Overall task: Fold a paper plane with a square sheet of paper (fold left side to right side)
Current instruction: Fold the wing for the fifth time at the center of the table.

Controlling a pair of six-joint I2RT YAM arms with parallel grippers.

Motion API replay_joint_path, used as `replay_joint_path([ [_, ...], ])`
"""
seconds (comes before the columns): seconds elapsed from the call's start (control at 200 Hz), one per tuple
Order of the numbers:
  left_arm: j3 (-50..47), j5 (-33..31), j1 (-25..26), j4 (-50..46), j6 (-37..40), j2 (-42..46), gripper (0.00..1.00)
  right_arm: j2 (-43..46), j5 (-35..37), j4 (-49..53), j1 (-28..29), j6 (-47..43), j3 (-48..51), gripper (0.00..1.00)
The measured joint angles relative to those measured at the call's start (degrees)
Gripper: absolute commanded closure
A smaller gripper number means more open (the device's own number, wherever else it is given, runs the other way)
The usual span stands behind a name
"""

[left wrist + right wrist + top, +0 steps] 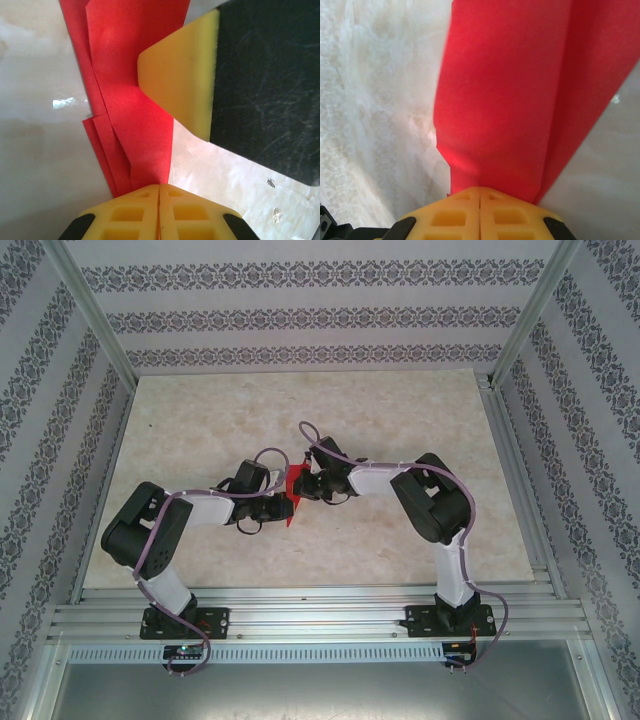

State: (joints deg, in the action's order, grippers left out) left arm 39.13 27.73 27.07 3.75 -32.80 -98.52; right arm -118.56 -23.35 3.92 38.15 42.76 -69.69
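We log the paper plane [125, 75] as mostly folded: a layered dart ahead of the left jaws and right jaws, both clamped on it; any remaining creases are unclear close-up.

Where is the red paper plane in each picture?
Top external: the paper plane is in the middle of the table, between the left hand and the right hand.
Left wrist: it runs from top centre down into the left hand's closed yellow tips.
Right wrist: it spreads across the upper middle and right, narrowing into the right hand's closed tips.
Shared landmark: the pale marbled table under it.
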Motion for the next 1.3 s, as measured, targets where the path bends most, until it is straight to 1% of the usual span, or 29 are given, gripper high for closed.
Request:
replay_joint_path([
  [0.315, -1.5, 0.0, 0.0, 2.4, 0.0, 0.1, 0.91, -1.5, 0.2, 5.3, -0.5, -5.8, -4.0, 0.92],
  [0.59, -1.8, 0.0, 0.0, 2.9, 0.0, 0.2, 0.91, -3.4, 1.3, 7.8, -3.5, -9.8, -8.0, 0.91],
  [0.709, -2.1, 0.0, 0.0, 3.3, 0.0, 0.2, 0.91, -4.5, 1.2, 9.3, -4.8, -11.1, -9.9, 0.91],
  [0.979, -2.5, 0.0, 0.0, 4.4, 0.0, 0.3, 0.91, -6.8, 0.7, 14.5, -5.7, -13.2, -15.0, 0.90],
  [1.129, -2.9, 0.0, 0.0, 4.9, 0.0, 0.4, 0.91, -7.7, 1.2, 15.1, -6.7, -14.1, -16.7, 0.90],
  [1.299, -3.1, 0.0, 0.0, 5.3, 0.0, 0.5, 0.91, -8.6, 4.1, 15.3, -8.8, -14.5, -18.8, 0.90],
])
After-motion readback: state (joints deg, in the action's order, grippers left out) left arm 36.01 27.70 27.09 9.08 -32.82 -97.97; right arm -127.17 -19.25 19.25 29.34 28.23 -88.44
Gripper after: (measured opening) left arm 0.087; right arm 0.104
